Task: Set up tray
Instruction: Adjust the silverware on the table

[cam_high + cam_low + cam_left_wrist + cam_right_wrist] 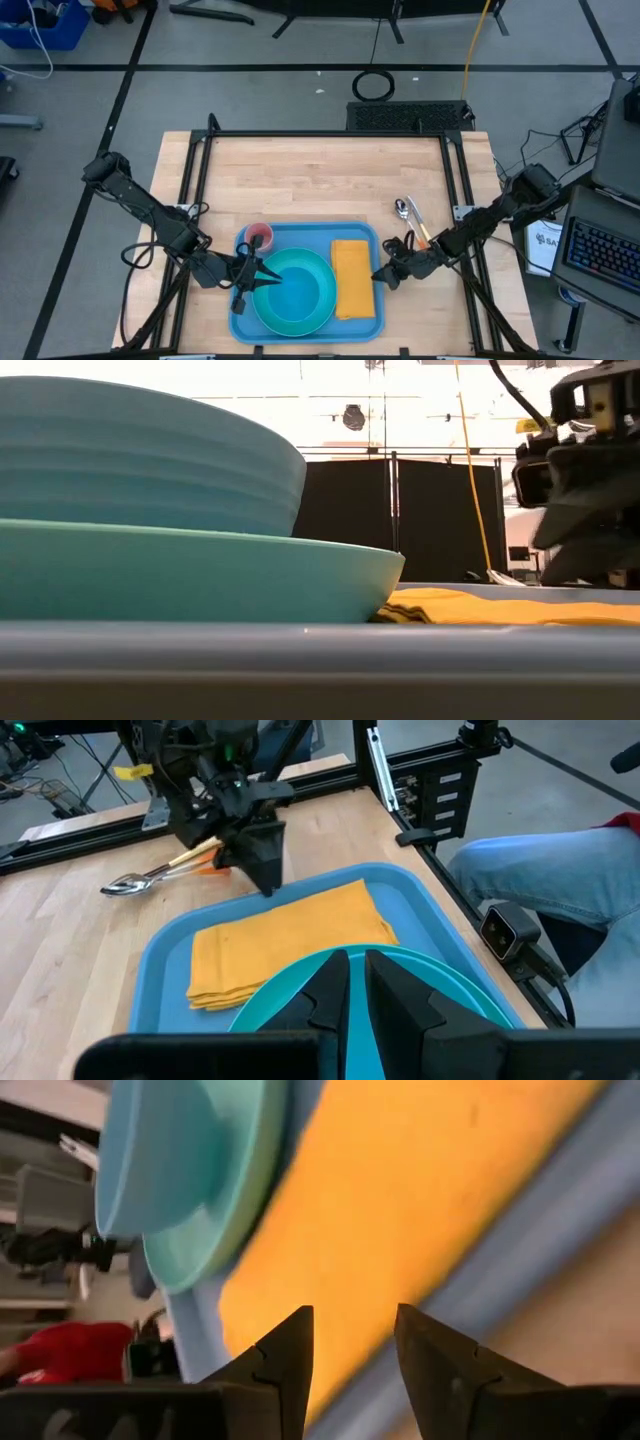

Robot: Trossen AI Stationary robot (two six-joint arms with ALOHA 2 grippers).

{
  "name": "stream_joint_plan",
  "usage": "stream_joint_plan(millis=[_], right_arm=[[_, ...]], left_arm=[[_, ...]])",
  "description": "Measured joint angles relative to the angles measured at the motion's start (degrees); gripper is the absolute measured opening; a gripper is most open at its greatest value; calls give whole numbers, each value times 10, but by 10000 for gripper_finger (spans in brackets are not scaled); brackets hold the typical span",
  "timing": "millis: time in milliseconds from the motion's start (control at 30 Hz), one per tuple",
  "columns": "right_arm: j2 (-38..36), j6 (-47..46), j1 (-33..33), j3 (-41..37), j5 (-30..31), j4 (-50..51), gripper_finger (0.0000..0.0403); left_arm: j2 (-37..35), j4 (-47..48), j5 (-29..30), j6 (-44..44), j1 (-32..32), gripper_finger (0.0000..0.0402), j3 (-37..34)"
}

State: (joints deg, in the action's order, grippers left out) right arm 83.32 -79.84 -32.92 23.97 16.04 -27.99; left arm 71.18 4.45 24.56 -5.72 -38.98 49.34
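Tray (305,240), large flat blue plastic with raised rim, sits at surface's near edge. Holds round cyan plate (295,290) under a blue bowl (300,297), folded yellow cloth (352,278), small pink cup (259,237).

Left pincer (262,281) narrowed over plate rim, grip uncertain. Right pincer (381,277) parted, empty, at tray's right rim.

Risk, judged: right pincer snags cloth.
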Motion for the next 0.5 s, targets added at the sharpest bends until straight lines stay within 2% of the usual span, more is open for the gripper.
stream_joint_plan(millis=[133, 233, 500], right_arm=[[-1, 34, 3, 0, 5, -28, 130], [-1, 64, 11, 0, 34, -43, 130], [-25, 152, 44, 0, 59, -39, 130]], left_arm=[[0, 0, 0, 0, 0, 42, 0], [0, 0, 0, 1, 0, 42, 0], [0, 0, 0, 0, 0, 42, 0]])
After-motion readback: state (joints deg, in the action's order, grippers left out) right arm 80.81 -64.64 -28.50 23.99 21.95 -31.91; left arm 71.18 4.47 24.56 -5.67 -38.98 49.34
